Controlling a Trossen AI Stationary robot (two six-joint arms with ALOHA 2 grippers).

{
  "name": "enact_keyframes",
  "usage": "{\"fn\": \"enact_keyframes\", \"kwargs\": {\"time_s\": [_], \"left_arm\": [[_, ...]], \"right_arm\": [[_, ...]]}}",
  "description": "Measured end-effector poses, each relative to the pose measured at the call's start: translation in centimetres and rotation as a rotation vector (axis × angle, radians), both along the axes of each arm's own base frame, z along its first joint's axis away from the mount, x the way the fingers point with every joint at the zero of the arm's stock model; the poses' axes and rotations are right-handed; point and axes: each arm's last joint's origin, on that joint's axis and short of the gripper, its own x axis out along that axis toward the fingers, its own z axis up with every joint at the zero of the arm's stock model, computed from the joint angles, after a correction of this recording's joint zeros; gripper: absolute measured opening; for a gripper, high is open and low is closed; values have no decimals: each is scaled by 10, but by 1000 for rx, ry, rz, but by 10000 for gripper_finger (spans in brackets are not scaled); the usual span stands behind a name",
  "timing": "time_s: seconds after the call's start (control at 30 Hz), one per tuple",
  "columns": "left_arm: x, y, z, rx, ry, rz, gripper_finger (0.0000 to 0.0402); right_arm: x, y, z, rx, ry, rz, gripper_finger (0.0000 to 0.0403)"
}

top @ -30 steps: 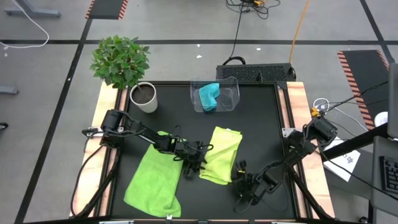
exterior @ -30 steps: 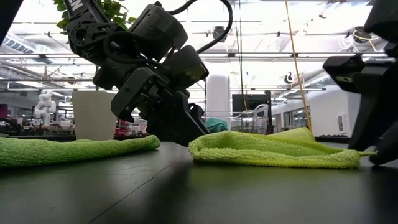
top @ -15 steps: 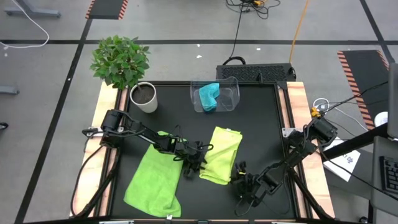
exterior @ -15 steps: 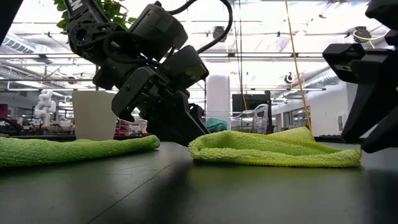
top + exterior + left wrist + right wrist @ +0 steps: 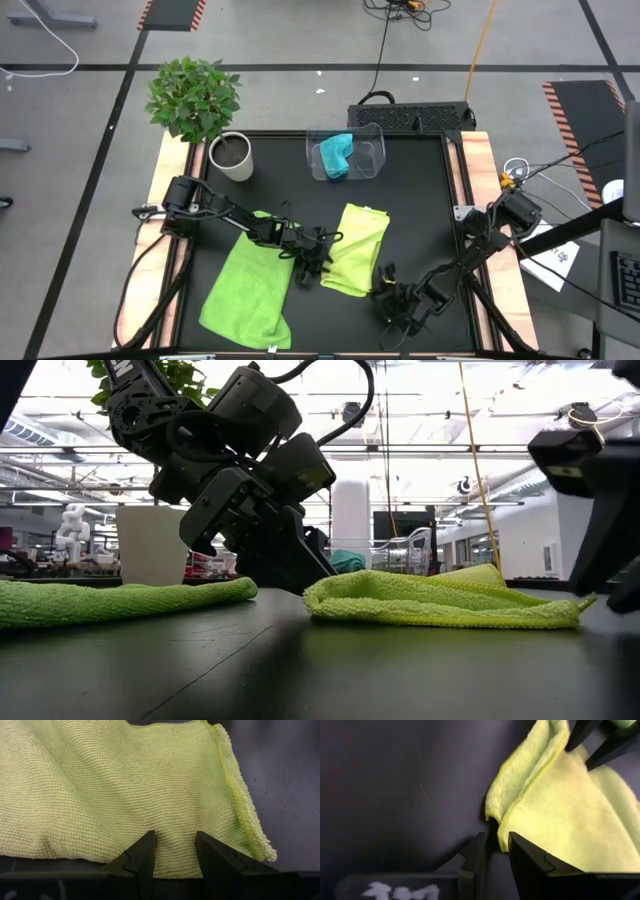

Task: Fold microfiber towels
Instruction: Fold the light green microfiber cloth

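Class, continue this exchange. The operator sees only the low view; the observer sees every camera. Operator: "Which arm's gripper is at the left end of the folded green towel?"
Observer: The left gripper. From above, it is at the side of the folded lime-green towel that faces the spread lime-green towel.
Operator: Are its jaws closed?
Observer: No. Its wrist view shows them apart, with flat towel between them.
Operator: And the far end?
Observer: The right gripper is at that towel's front right corner.
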Motion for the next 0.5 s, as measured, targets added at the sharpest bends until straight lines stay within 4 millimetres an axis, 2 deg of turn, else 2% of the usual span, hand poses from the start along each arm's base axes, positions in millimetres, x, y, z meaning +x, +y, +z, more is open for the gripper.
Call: {"fn": "enact_keyframes", "kwargs": {"time_s": [0.17, 0.37, 0.5], "left_arm": [[0, 0, 0, -1, 0, 2, 145], [0, 0, 0, -3, 0, 3, 145], [0, 0, 0, -4, 0, 4, 145]], "right_arm": [[5, -3, -10, -22, 13, -16, 77], [7, -5, -10, -66, -19, -40, 76], [10, -9, -11, -73, -21, -60, 55]]}}
